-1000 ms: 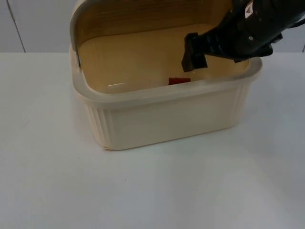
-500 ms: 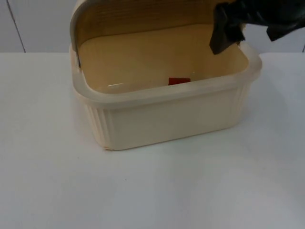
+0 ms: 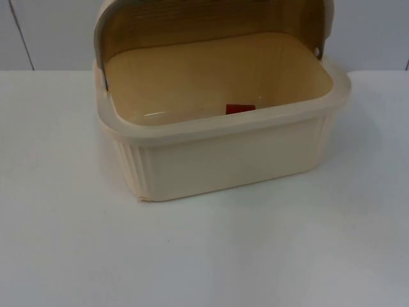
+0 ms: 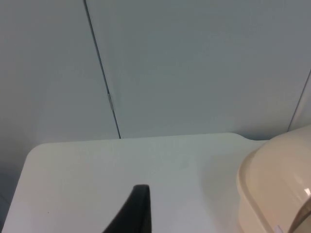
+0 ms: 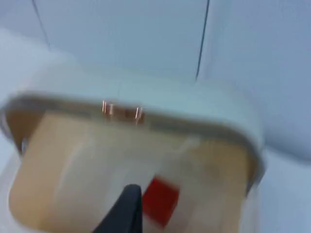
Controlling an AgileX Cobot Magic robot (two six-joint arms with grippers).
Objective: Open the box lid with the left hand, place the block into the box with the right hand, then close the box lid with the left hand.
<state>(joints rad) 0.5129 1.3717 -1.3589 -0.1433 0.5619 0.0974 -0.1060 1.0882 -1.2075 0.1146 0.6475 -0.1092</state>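
1. Since a second ago, withdrew from above the box [image 3: 217, 137] in the top view: right arm, which had hung over the open inside and then sat by the far right corner. Stayed put meanwhile: red block [image 3: 240, 109] on the box floor, close behind the near wall.
2. Top view, otherwise: stood on the white table [image 3: 204, 256] with the lid [image 3: 211, 22] tipped up and back behind the opening. Judged two steps done, closing left.
3. Left wrist view: looked along the left gripper [image 4: 133, 213] across bare table toward the grey wall [image 4: 194, 68], with one rounded corner of the box [image 4: 272, 184] just beside. Showed one dark fingertip, so cannot tell whether spread or pressed together. Seemed to wait, off to the box's side and apart from it.
4. Right wrist view: blurred, yet showed the right gripper [image 5: 124, 213] raised above the box [image 5: 136, 160], with the block [image 5: 160, 200] lying free inside and the lid [image 5: 136, 94] arched beyond. Cannot tell its fingers' state either; held nothing visible.
5. Handling, as a judgement: looked like light, stiff, smooth plastic, the lid swinging on side pivots. Best taken at the raised front edge, near the middle, and eased down gently, lest the light box slide on the slick table.
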